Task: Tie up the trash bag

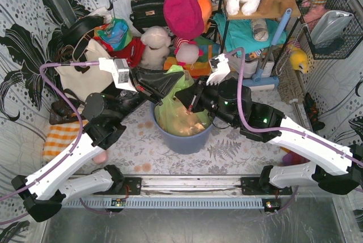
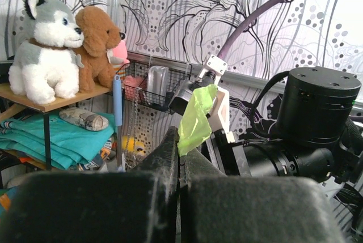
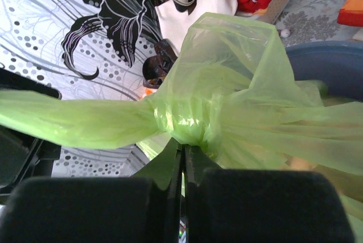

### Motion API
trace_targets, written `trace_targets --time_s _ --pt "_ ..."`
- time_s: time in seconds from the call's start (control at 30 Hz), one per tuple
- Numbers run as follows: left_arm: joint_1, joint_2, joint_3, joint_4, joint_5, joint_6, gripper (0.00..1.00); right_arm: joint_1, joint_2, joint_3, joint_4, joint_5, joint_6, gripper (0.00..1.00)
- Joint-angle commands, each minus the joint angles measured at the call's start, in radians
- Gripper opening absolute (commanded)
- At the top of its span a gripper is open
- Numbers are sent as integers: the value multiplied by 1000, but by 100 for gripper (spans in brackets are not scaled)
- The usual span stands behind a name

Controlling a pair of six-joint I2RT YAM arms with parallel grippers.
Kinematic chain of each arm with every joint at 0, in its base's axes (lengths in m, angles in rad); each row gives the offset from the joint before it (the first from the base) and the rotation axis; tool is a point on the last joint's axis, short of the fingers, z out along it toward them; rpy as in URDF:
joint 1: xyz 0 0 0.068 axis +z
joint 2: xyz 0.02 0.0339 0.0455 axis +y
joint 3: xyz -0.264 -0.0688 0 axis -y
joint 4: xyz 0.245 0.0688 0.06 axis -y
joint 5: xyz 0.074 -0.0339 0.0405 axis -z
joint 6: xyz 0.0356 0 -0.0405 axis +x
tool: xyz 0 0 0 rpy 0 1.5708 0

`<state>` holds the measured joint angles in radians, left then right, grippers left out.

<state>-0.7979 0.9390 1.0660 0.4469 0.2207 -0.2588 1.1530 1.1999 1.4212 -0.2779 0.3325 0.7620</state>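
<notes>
Overhead, left tool (image 1: 178, 89) obscures knot of trash bag (image 1: 173, 115).

Black-and-white floral walls (image 1: 22, 45), wooden shelf (image 2: 91, 94) (plush toys (image 2: 42, 56) on top), wire basket (image 1: 334, 45).

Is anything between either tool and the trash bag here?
Nothing visible: the left tool pinches a strip of the trash bag, and the right tool is shut on plastic at its knot.
</notes>
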Motion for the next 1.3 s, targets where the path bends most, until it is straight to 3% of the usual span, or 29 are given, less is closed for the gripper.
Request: trace_targets --time_s 0.0,0.2,0.47,0.67,1.0,1.07,1.2,1.27 --pt "-3 9 48 6 48 -24 1 9 -8 -10 45 105 -1 0" --pt "-2 13 45 3 44 -35 3 39 -18 -82 148 176 48 0" --pt "-3 21 49 -5 45 -41 3 163 -14 -151 271 435 39 0" --pt "-3 12 40 -5 40 -43 3 200 -2 -198 388 594 -29 0" --pt "-3 4 40 -23 40 -43 6 208 65 -213 587 689 -192 0" --pt "-3 -1 40 -31 41 -42 14 208 70 -212 589 696 -198 0" --pt "-3 -35 28 -30 -10 -49 51 208 62 -222 586 696 -196 0" --pt "-3 -55 21 -26 -51 -70 63 208 57 -220 562 691 -179 0"
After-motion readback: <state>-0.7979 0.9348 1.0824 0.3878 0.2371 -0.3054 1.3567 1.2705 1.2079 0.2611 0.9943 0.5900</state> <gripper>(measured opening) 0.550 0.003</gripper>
